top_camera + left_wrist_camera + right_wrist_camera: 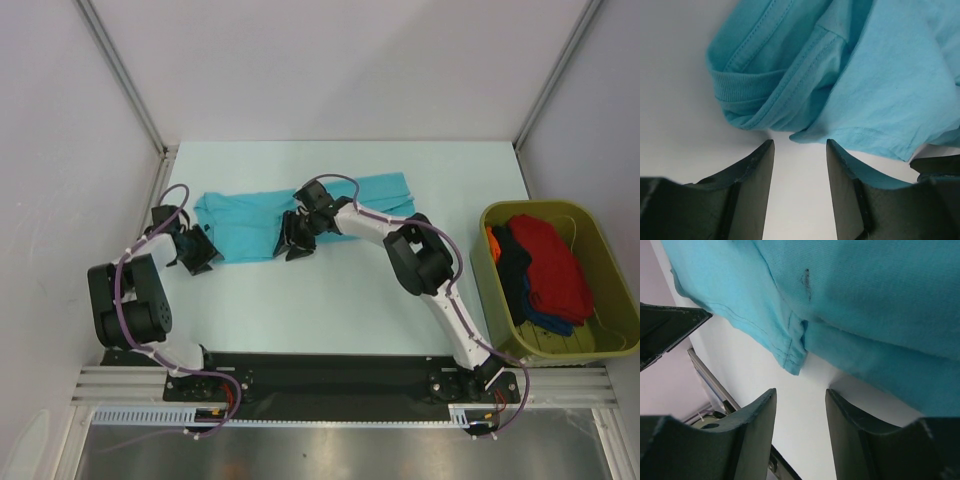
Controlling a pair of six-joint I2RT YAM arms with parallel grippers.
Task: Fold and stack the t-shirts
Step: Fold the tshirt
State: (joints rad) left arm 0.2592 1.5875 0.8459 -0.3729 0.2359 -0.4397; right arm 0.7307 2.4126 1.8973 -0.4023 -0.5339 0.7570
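— What crowds the turquoise shirt point(245, 225)?
— At its left end, the left gripper point(197, 252). Over its right half hangs the right arm point(370, 222), with the right gripper point(296, 240) at its near edge. Well to the right is a tub point(618, 300) of other shirts point(548, 265) (red, dark blue, orange).
— Room?
— Bare table point(330, 310) in front of the shirt, walls point(350, 70) behind it.
— And the grip?
— Both grippers are spread and empty. The left stops just short of the collar point(740, 87), the right just short of a hem corner point(790, 352).
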